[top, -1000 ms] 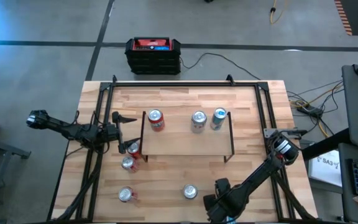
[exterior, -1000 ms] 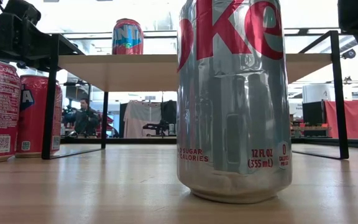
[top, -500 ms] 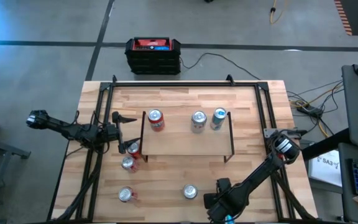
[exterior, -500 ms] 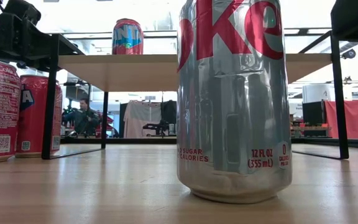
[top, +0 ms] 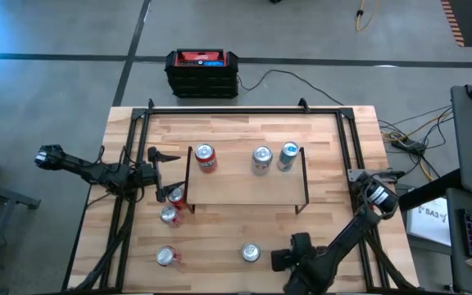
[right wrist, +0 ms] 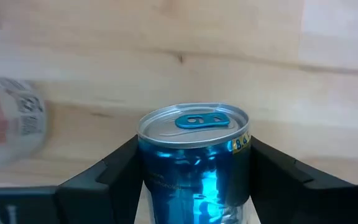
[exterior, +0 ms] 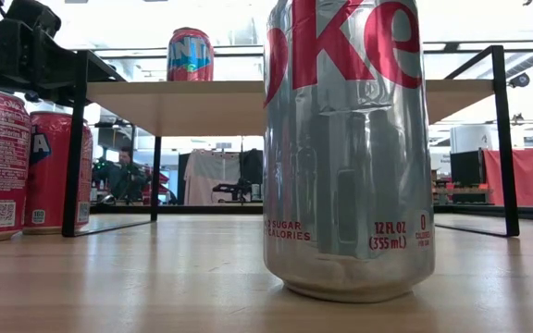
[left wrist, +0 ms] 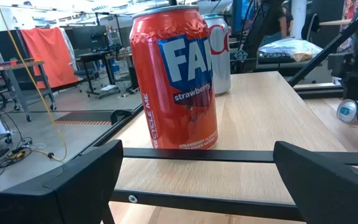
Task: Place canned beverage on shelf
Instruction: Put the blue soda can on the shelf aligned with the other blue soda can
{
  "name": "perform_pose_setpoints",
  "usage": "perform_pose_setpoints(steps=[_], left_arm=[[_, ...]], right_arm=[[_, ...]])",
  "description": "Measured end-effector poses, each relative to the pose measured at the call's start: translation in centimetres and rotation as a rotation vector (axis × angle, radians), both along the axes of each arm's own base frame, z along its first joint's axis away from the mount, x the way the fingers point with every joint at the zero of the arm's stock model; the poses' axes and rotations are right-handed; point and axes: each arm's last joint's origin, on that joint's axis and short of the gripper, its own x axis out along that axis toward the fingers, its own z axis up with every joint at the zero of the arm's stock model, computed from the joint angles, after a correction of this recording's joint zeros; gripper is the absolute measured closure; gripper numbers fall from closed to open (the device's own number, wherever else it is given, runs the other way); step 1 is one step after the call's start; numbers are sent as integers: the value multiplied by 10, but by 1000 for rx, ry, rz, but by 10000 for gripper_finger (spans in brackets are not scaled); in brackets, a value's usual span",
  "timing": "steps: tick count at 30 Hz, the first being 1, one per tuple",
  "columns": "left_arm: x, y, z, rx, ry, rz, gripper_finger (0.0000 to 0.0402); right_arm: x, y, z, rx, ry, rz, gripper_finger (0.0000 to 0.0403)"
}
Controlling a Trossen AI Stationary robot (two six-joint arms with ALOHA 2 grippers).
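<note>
table (top: pixel 244 233): your wooden top; black-and-red box (top: pixel 202 72) on the floor beyond.
shelf (top: pixel 248 184): mid-table; red can (top: pixel 206 156), silver can (top: pixel 261 158) and blue can (top: pixel 289 154) on it.
left gripper (top: pixel 161 173): jaws wide apart, beside shelf's left end.
right gripper (right wrist: pixel 194 186): near edge, clamped on blue canned beverage (right wrist: pixel 194 165).
loose cans: silver Coke can (exterior: pixel 348 148) fills your low view, hiding much of shelf.

A shiny blue can (right wrist: pixel 194 163) is on its side, clamped in the right tool at the tabletop's 5 o'clock; the low light-wood shelf (top: pixel 244 190) sits at centre.
</note>
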Motion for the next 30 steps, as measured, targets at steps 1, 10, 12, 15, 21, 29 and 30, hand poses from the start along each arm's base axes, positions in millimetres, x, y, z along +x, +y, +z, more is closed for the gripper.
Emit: perform_pose_setpoints(steps=[1, 10, 12, 15, 21, 29, 30], left_arm=[[0, 0, 0, 0, 0, 0, 2], [0, 0, 0, 0, 0, 0, 2], [0, 0, 0, 0, 0, 0, 2], [0, 0, 0, 0, 0, 0, 2], [0, 0, 0, 0, 0, 0, 2], [0, 0, 0, 0, 0, 0, 2], [0, 0, 0, 0, 0, 0, 2]], right_arm=[[-1, 0, 0, -18, -11, 5, 183], [-13, 1, 5, -240, -125, 80, 183], [-16, 1, 8, -286, -148, 108, 183], [-22, -1, 18, -356, -189, 153, 180], [-29, 1, 28, -485, -293, 253, 156], [-28, 4, 25, -714, -389, 409, 163], [-27, 4, 24, -742, -398, 426, 163]])
